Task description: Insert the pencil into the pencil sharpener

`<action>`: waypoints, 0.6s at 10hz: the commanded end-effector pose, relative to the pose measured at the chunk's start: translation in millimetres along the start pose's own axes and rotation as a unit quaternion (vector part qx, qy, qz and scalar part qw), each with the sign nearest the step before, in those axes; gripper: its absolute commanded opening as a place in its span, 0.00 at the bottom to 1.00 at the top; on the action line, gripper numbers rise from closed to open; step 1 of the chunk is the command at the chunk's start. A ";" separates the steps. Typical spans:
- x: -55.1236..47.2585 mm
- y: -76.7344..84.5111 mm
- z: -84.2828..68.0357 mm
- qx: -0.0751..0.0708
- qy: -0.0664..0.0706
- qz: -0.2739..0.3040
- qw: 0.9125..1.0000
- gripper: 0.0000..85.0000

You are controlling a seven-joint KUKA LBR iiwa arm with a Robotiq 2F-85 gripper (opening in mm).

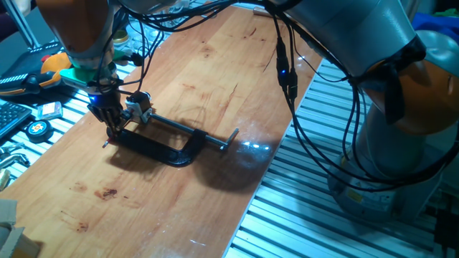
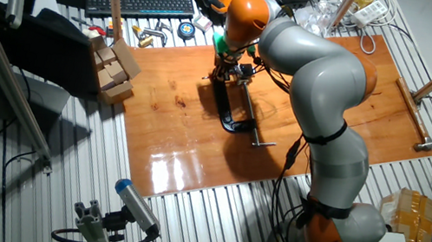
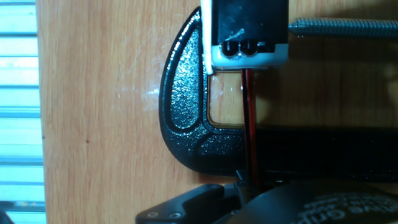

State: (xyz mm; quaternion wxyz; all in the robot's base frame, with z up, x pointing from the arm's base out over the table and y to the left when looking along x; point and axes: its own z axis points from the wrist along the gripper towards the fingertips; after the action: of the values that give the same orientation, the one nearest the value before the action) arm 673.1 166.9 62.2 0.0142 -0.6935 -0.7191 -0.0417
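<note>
In the hand view, the thin red pencil point(image 3: 250, 124) runs straight up from my gripper point(image 3: 252, 184) to the lower edge of the pencil sharpener point(image 3: 249, 31), a silver-white block with a black top and two dark holes. The pencil's tip is hidden at that edge, below the holes. The gripper is shut on the pencil. In one fixed view, the gripper point(image 1: 109, 123) hangs just left of the sharpener point(image 1: 140, 106), and the pencil's red end point(image 1: 106, 143) pokes out below. The sharpener sits in the mouth of the black C-clamp point(image 1: 165, 149).
The clamp's silver screw rod point(image 3: 342, 26) reaches the sharpener from the right. The wooden table point(image 1: 215, 72) ends close to the left of the gripper. Tools and a keyboard point(image 1: 14, 118) lie beyond that edge. Cardboard boxes point(image 2: 115, 69) stand at a table corner. Cables point(image 1: 287, 72) hang from the arm.
</note>
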 end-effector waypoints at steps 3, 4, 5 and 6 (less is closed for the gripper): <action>-0.1 0.2 -0.3 0.002 0.000 -0.001 1.000 0.20; -0.1 0.3 -0.1 0.003 0.000 -0.002 1.000 0.20; -0.2 0.3 -0.5 0.003 0.000 -0.004 1.000 0.20; -0.6 0.4 -1.1 0.003 -0.001 -0.005 1.000 0.20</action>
State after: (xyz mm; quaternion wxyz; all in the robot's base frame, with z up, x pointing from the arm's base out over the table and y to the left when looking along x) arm 673.5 166.0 63.4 0.0143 -0.6898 -0.7229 -0.0385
